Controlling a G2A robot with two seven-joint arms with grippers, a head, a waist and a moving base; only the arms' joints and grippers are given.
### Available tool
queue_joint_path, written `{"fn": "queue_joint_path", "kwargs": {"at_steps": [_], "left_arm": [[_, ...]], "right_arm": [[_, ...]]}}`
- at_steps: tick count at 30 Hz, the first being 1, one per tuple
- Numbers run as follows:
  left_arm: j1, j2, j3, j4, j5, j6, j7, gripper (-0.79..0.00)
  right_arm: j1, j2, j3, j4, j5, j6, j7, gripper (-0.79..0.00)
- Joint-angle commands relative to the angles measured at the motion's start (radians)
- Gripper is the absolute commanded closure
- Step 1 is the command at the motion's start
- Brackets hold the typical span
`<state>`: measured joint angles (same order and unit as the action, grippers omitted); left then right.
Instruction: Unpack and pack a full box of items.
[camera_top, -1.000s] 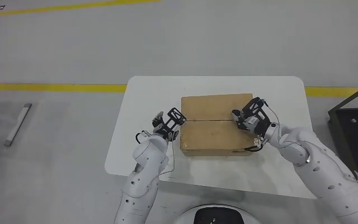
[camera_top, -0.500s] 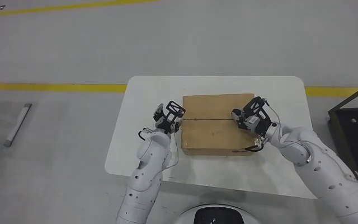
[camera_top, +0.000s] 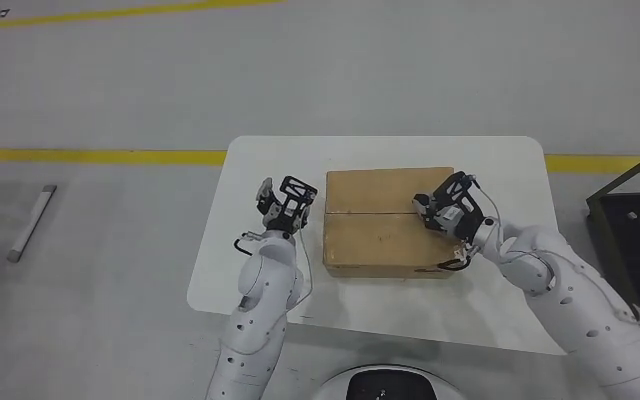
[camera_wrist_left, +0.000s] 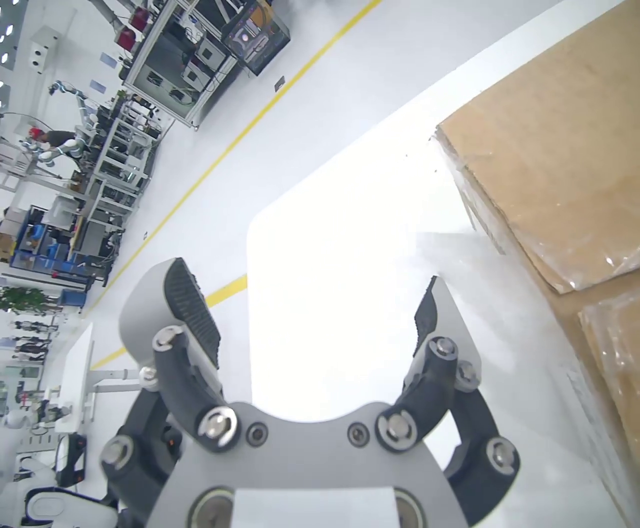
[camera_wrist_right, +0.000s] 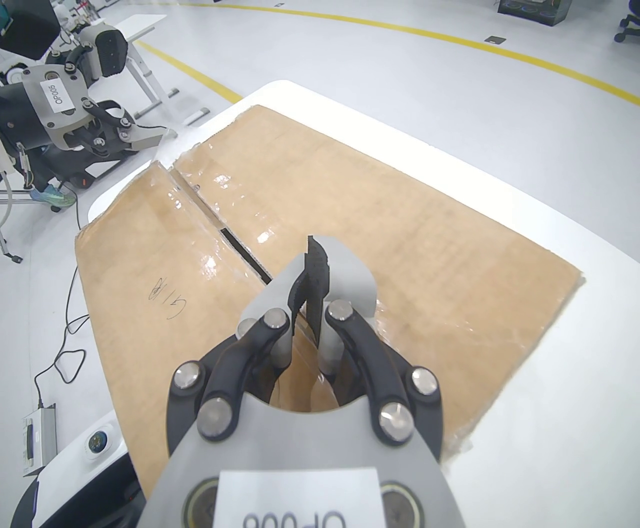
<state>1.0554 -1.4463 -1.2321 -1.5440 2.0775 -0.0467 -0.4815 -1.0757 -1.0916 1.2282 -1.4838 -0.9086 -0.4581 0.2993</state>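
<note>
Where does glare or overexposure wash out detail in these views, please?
Left wrist view: the white table is blown out to blank white; right wrist view: the clear tape along the cardboard box seam glints; top view: even light, no glare.

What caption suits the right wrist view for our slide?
Shut right gripper over the flap seam of a closed cardboard box on a white table.

The floor (camera_top: 400, 70) was pale grey, with a yellow line (camera_top: 110, 156) running left to right across the middle of the top view and another (camera_top: 130, 12) along the upper left edge. A grey bar (camera_top: 30, 222) lay at far left, and a white table (camera_top: 260, 170) stood at centre.
</note>
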Motion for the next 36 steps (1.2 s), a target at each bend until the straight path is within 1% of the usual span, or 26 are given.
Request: {"fn": "queue_joint_path", "kwargs": {"at_steps": [1,5,9,14,17,19,24,30,34,35,36], "left_arm": [[-0.003,0.0,0.005,0.009,0.005,-0.024,-0.01,-0.785],[-0.015,0.003,-0.002,0.052,0.041,-0.065,-0.052,-0.785],[0.008,0.013,-0.009,0.051,0.152,-0.078,-0.068,-0.785],[0.071,0.022,-0.033,0.04,0.166,-0.108,-0.024,-0.785],[0.086,0.025,-0.032,0.049,0.161,-0.12,0.021,-0.785],[0.081,0.023,-0.023,0.063,0.139,-0.128,0.047,-0.785],[0.044,0.018,0.025,0.118,0.17,-0.126,0.112,-0.785],[0.002,0.01,0.067,0.18,0.189,-0.085,0.168,-0.785],[-0.011,0.007,0.074,0.203,0.189,-0.064,0.181,-0.785],[-0.014,0.006,0.075,0.208,0.19,-0.061,0.182,-0.708],[-0.017,0.005,0.076,0.211,0.193,-0.056,0.185,-0.4]], "right_arm": [[0.001,0.0,0.001,0.001,0.0,0.001,-0.001,0.0],[0.001,-0.001,0.002,0.002,-0.001,0.002,-0.004,0.0],[-0.004,-0.001,0.009,-0.001,-0.002,0.001,-0.003,0.0],[-0.008,0.0,0.016,-0.003,-0.002,-0.001,0.002,0.0],[-0.007,0.0,0.017,-0.004,-0.004,-0.004,0.005,0.0],[-0.006,0.0,0.017,-0.004,-0.004,-0.005,0.007,0.0],[-0.006,-0.001,0.019,-0.004,-0.005,-0.005,0.012,0.0],[-0.006,-0.002,0.02,-0.008,-0.005,-0.001,0.012,0.0],[-0.007,-0.002,0.024,-0.009,-0.004,0.0,0.014,0.0],[-0.006,-0.002,0.025,-0.008,-0.006,-0.001,0.014,0.0],[-0.006,-0.002,0.025,-0.008,-0.007,-0.002,0.013,0.0]]}}
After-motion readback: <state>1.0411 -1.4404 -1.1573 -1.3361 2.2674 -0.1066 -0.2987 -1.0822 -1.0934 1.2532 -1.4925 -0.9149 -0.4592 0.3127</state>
